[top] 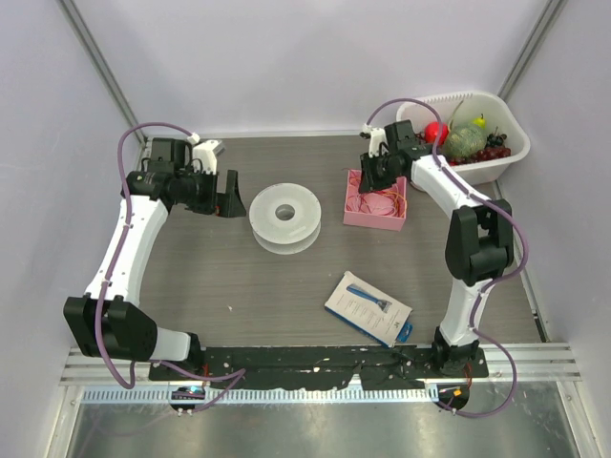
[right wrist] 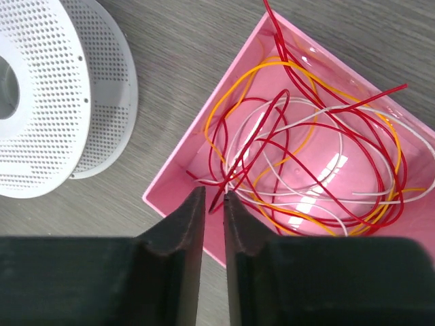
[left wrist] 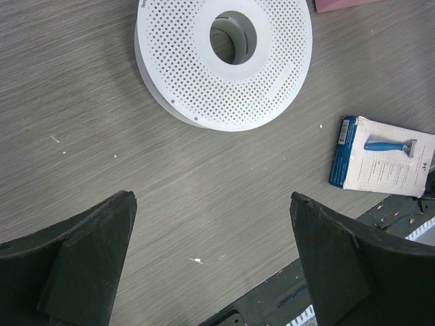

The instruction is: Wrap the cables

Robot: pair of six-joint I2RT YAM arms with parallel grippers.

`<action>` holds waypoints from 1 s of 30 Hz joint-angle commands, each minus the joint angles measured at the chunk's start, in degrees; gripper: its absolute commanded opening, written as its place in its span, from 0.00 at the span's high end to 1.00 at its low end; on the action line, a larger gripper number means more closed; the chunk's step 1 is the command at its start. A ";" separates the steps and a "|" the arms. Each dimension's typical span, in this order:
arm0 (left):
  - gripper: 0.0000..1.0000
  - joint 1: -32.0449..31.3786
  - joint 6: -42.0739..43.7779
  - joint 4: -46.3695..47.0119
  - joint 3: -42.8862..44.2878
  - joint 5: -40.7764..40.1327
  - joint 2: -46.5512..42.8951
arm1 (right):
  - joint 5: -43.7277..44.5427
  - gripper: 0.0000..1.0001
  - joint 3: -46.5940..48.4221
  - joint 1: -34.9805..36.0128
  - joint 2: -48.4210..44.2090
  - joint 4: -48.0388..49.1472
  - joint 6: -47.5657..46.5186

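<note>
Right hand [right wrist: 214, 204]: fingers nearly closed over the near wall of the pink tray [right wrist: 178, 182], a red strand at their tips; grip unclear.
Left hand [left wrist: 212, 261]: wide open above bare bench [left wrist: 81, 102].
Wires [right wrist: 306, 163]: red, orange, white loops tangled inside the tray.
Spool [top: 284, 218]: flat on the bench, between both hands.

No legible text or labels

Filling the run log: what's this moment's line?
left pincer: open, empty | right pincer: nearly shut above pink tray | wires: in tray | spool: bare
</note>
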 commanded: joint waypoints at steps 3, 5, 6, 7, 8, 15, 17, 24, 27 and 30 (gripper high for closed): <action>0.00 -0.32 -1.79 0.94 2.22 1.56 -0.08 | 0.37 0.99 3.76 0.04 -1.69 -0.96 2.49; 0.00 -0.24 -2.22 0.76 2.22 1.73 -0.25 | -0.07 0.99 4.29 0.13 -3.80 -1.57 2.67; 0.00 -0.32 -2.31 0.67 2.30 1.82 -0.34 | -0.34 0.99 4.56 0.04 -5.63 -1.75 2.58; 0.00 -0.24 -2.49 0.32 2.39 2.08 -0.43 | -0.60 0.99 5.25 0.04 -6.52 -2.36 2.49; 0.00 -0.32 -2.58 -0.11 2.48 2.17 -0.60 | -0.86 0.99 5.61 0.04 -8.44 -2.63 2.40; 0.00 -0.24 -1.96 -2.66 3.44 2.35 -2.27 | 0.71 0.99 11.84 0.04 -16.37 -3.60 0.65; 0.00 -0.32 -1.61 -3.19 3.80 2.18 -2.54 | 2.20 0.99 14.82 0.04 -17.43 -4.21 0.21; 0.00 -0.24 -1.79 -3.11 3.62 1.91 -3.41 | 3.79 0.99 26.95 0.04 -18.83 -5.62 -0.41; 0.00 -0.32 -2.49 -2.41 3.53 1.74 -3.94 | 3.53 0.99 32.14 0.04 -18.66 -5.27 -0.50; 0.00 -0.32 -3.46 -1.88 4.23 2.00 -4.29 | 2.83 0.99 38.46 0.04 -18.13 -3.70 -0.15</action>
